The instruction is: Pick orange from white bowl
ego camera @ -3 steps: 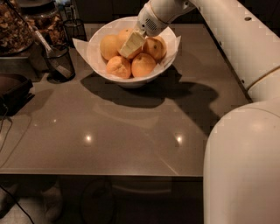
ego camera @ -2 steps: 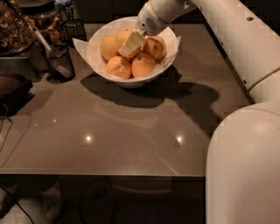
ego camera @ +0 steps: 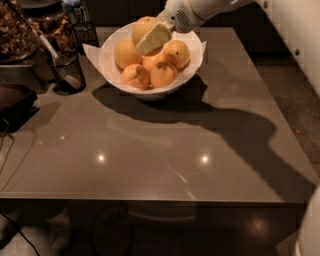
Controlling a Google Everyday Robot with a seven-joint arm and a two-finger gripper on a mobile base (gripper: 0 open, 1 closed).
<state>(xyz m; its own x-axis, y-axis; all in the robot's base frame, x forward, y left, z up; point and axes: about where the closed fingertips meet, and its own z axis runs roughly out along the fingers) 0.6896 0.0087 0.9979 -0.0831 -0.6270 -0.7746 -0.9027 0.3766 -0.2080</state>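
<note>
The white bowl [ego camera: 112, 62] with pointed rim corners stands at the far middle of the grey table [ego camera: 160, 150]. Several oranges lie in it. The largest orange [ego camera: 140, 26] is raised above the others at the bowl's back rim. My gripper [ego camera: 146, 34] reaches in from the upper right and is shut on this orange. One cream finger [ego camera: 154, 38] lies across the orange's front; the other finger is hidden behind it. The arm's wrist [ego camera: 182, 15] is just above the bowl's right side.
A black wire-mesh cup [ego camera: 67, 74] with a utensil stands left of the bowl, and a second one [ego camera: 85, 33] stands behind it. Food containers [ego camera: 20, 35] and a dark tray [ego camera: 14, 102] crowd the left edge. Floor shows beyond the table's right edge [ego camera: 295, 125].
The gripper has lifted from among the oranges, carrying the largest orange up towards the bowl's back rim. The big arm section has left the lower right of the view.
</note>
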